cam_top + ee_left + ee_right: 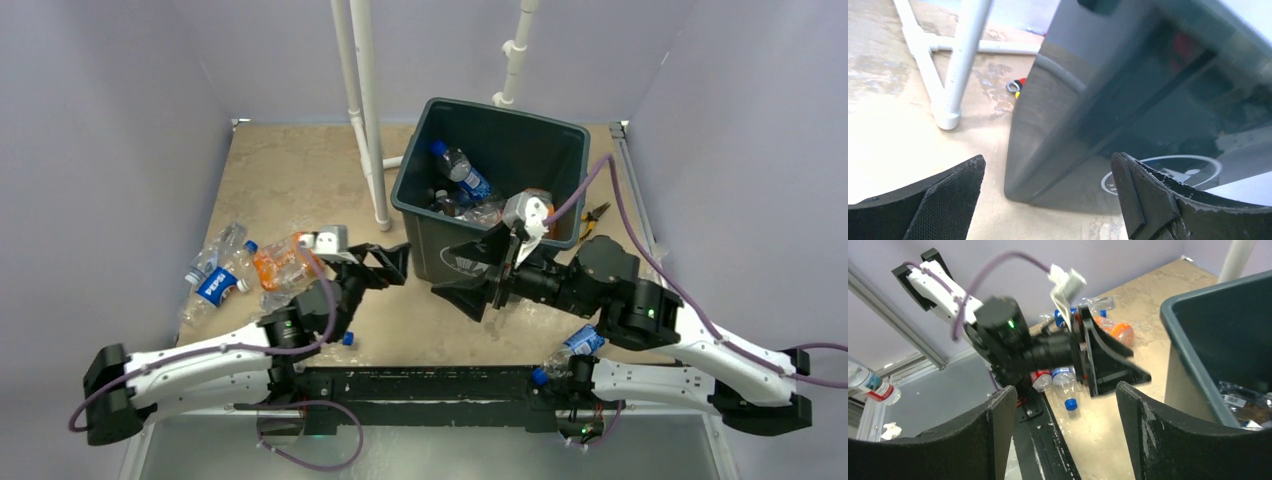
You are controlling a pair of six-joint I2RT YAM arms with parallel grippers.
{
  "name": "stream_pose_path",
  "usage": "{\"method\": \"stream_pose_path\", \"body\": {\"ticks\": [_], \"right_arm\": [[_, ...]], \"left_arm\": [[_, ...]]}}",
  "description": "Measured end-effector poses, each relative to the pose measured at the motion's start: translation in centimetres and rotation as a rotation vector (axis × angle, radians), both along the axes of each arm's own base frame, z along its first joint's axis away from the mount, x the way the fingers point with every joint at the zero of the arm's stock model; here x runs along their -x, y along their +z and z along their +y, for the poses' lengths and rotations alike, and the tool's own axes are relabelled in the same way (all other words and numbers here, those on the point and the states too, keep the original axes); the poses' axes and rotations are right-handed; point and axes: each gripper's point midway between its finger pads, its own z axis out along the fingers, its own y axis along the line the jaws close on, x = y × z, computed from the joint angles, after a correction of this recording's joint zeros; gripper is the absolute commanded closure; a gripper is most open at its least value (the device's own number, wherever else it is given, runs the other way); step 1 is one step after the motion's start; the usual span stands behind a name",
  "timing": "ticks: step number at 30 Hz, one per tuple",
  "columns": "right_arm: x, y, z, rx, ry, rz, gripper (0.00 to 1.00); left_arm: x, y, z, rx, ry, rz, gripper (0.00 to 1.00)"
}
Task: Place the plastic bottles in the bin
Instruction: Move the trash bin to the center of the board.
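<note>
1. The big dark green-grey plastic bin (505, 110) stood in the upper middle of the top view, on the tan table (290, 170).
2. Inside the bin lay a clear plastic bottle with a blue label (465, 175). More crushed clear bottles (1243, 407) lay at the bottom.
3. The left gripper (385, 265) sat just left of the bin's lower left corner. Its jaws were spread wide and nothing was between them.
4. In the left wrist view, the bin's wall filled the right side. A white round mark (1168, 170) on it showed near the lower right finger.
5. The right gripper (468, 275) sat just below the bin's front wall, pointing toward the left of the frame. Its jaws were wide too, and they held nothing.
6. A pile of bottles lay at the middle left of the top view. It had a crushed bottle with an orange label (278, 265), a bottle with a blue Pepsi label (215, 285) and a plain clear bottle (222, 243).
7. This pile was left of the left gripper, back by its wrist and not by its fingers.
8. In the right wrist view, two more bottles lay under the left arm. One was a red-label bottle (1042, 380) and one was a bottle with a blue cap (1066, 387).
9. Another blue-label bottle (578, 343) lay at the lower right, against the right arm and well apart from its fingers.
10. White plastic pipes (365, 120) stood left of the bin.
11. Small yellow and black pliers (594, 217) lay on the table just right of the bin.
</note>
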Motion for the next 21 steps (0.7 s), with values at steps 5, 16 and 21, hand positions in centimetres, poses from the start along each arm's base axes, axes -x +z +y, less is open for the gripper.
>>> {"method": "stream_pose_path", "body": {"ticks": [5,16,21], "right_arm": [[0.3,-3.0,1.4,0.048,0.048,0.011,0.31],[-0.8,-12.2,5.4,0.200,0.074,0.091,0.40],[-1.9,-18.2,6.6,0.289,0.029,0.148,0.42]], "left_arm": [[1.2,3.5,4.4,0.061,0.069,0.016,0.02],[2.9,3.8,12.6,0.062,0.284,0.128,0.01],[3.6,2.6,15.8,0.069,0.414,0.194,0.01]]}}
